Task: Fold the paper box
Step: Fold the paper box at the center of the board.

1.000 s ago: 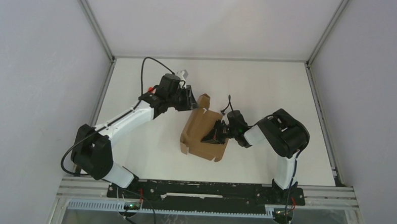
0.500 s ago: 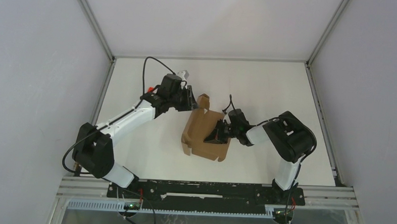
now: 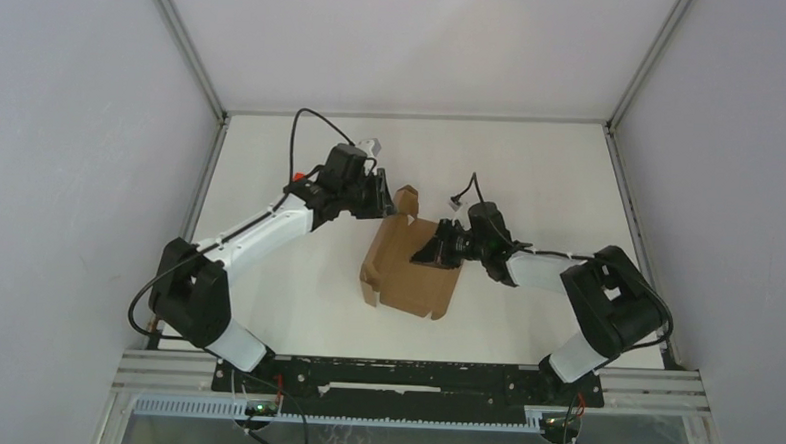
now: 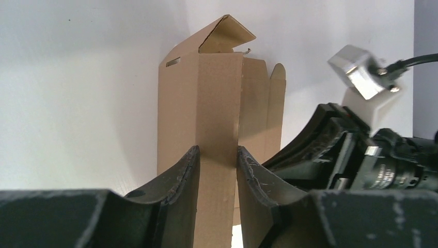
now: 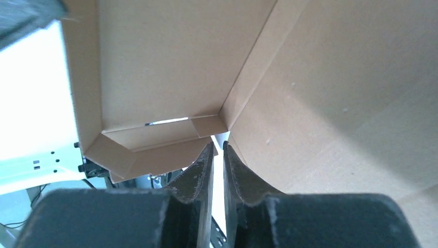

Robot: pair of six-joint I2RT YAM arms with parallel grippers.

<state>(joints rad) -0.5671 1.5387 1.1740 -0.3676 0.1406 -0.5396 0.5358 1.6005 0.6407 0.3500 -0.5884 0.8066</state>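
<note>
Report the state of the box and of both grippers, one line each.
paper box: partly folded, some panels raised, not closed up.
left gripper: fingers part open at a panel of the paper box.
right gripper: fingers parted by a narrow gap, nothing between them, tips raised above the paper box.

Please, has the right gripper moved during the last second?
Yes: the right gripper has shifted away from the base rail, toward the far wall.
</note>
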